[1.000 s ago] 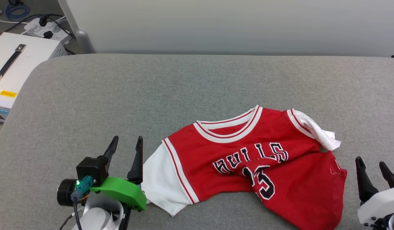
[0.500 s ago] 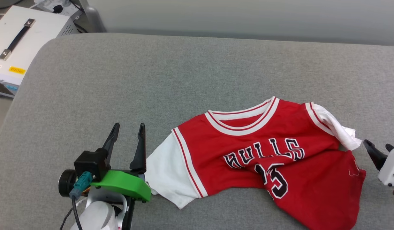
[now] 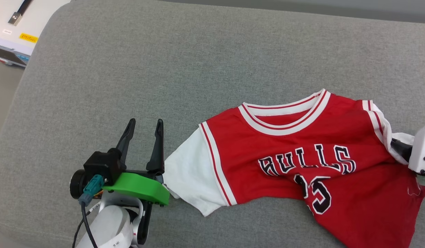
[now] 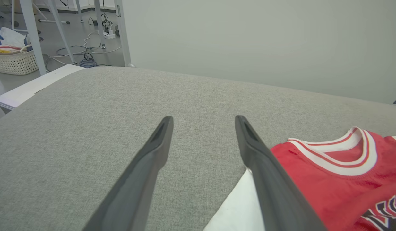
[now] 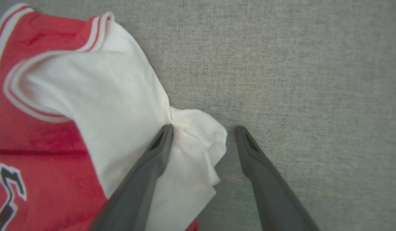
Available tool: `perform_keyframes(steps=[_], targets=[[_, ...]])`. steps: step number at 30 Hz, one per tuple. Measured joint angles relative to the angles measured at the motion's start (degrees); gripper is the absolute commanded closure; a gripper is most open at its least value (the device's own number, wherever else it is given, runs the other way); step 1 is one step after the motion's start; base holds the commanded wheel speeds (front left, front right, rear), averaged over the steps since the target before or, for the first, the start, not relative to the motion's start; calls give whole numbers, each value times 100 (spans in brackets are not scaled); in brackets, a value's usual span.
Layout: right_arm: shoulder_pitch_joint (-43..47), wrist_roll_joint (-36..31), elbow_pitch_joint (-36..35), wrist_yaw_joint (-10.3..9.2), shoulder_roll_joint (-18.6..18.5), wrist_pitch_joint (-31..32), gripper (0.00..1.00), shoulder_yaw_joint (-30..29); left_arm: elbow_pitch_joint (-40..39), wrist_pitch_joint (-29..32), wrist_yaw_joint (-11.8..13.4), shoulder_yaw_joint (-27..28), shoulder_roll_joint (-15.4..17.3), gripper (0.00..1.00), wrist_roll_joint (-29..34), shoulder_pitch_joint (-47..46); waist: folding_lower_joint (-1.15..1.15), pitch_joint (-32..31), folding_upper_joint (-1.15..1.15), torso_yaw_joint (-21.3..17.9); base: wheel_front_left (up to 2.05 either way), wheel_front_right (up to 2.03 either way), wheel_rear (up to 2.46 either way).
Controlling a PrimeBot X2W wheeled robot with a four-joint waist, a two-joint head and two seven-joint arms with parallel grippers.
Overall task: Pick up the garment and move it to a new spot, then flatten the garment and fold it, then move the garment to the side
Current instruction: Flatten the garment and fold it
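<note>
The right gripper [image 5: 202,129] stood wide over the bunched sleeve [image 5: 191,150] of the shirt [image 3: 267,144]; it had sunk low before closing; the left gripper [image 3: 144,121], also wide, sat beside the other sleeve [image 3: 188,175]

garment [image 3: 284,143] lettered "BULLS", number creased

R pincer [image 5: 203,129] agape over white sleeve end of garment [image 5: 89,96]

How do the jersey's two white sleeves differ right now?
The left-side sleeve lies flat and spread; the right-side sleeve is bunched and crumpled. The left gripper stands beside its sleeve; the right gripper straddles its sleeve's tip with open fingers. Both sleeves are white.
</note>
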Motion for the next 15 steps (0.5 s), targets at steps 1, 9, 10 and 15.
perform_keyframes(steps=[1, 9, 10, 15], targets=[[-4, 21, 47, 0, -24, 109, 0, 19, 24, 0, -21, 22, -18, 0, 14, 0, 0, 20, 0, 20, 0, 0, 0], [-47, 259, 66, 1, 65, 283, 100, 53, 420, 83, -199, 93, -30, 0, -43, 3, 0, 35, 0, 18, 0, 0, 0], [-47, 263, 45, 1, 71, 211, 100, 18, 457, 172, -238, 105, -13, 0, -91, 3, 0, 8, 0, 6, 0, 0, 0], [70, 249, -97, 5, 197, -103, 100, -277, 555, 1099, -452, 135, 252, 0, -508, 2, 0, -167, 0, -41, 0, 0, 0]])
